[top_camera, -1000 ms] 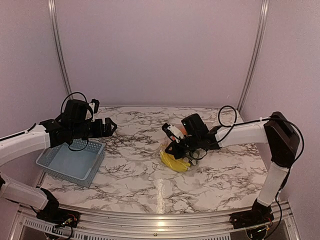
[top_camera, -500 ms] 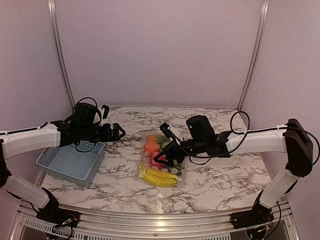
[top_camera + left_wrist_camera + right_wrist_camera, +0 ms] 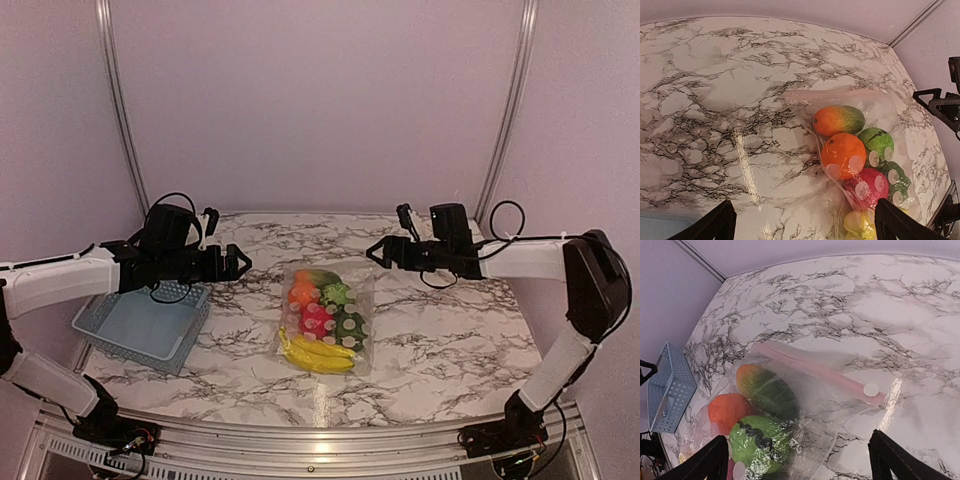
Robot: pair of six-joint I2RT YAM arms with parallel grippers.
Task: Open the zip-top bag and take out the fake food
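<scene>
Two grippers, left (image 3: 240, 264) and right (image 3: 373, 251), are held with jaws spread wide and empty. The zip-top bag (image 3: 325, 320) is laid flat ahead of both, below jaw level, with the fake food (image 3: 842, 155) inside (zip strip (image 3: 820, 371) seemingly shut). Opening is judged not yet begun, so the strip edge must next be pinched. The bag is surrounded by open marble table (image 3: 450, 340).
</scene>
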